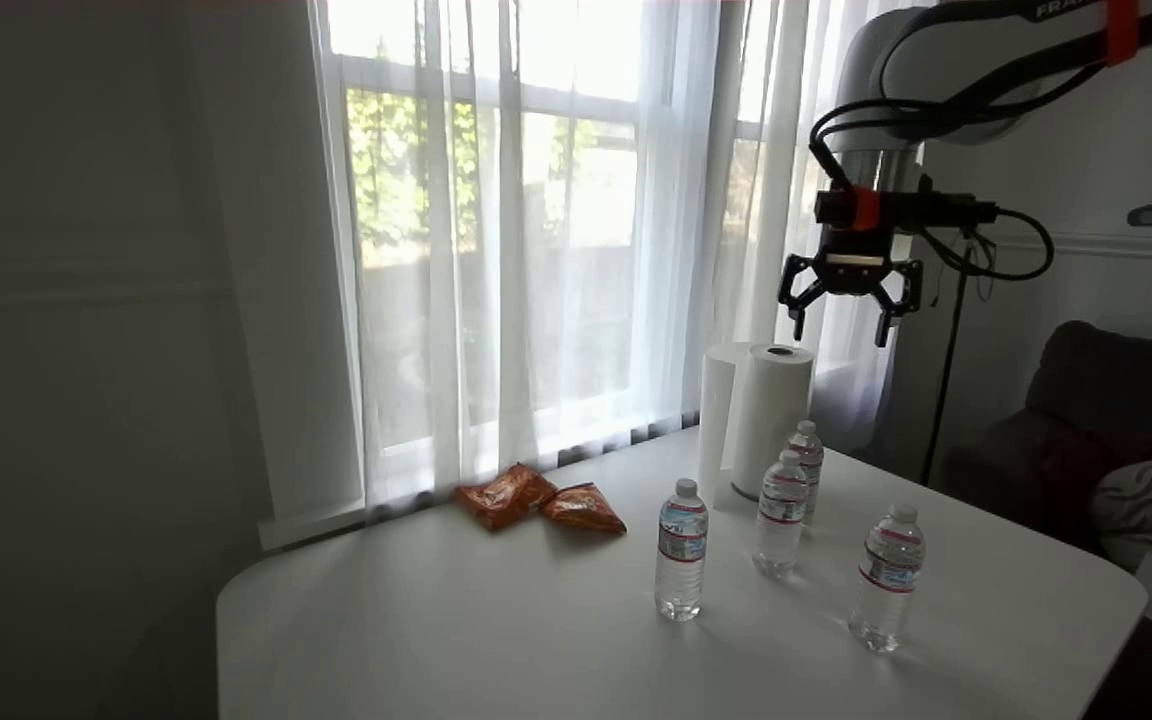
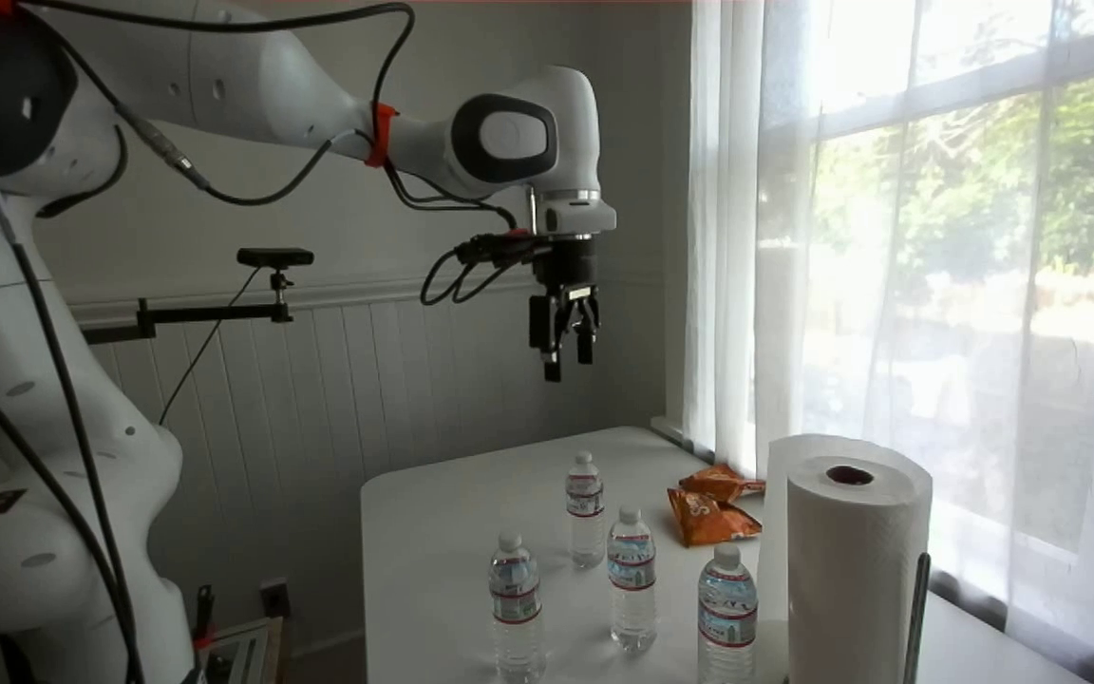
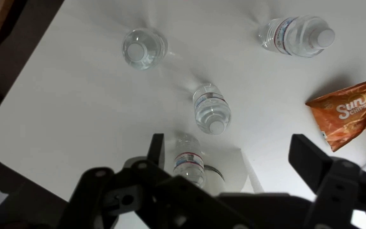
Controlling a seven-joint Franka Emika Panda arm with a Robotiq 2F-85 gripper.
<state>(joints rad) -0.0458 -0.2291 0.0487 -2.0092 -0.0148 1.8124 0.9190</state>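
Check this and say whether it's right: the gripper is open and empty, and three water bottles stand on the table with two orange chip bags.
The count is wrong: four water bottles, not three, stand on the table, as the wrist view shows. The gripper is open and empty, and the two orange chip bags are there.

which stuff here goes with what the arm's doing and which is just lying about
Likely part of it:
black two-fingered tool, open and holding nothing
four slim clear white-capped plastic water bottles, standing below it

Probably just lying about:
two orange foil chip bags
upright cylindrical white paper towel roll, less surely
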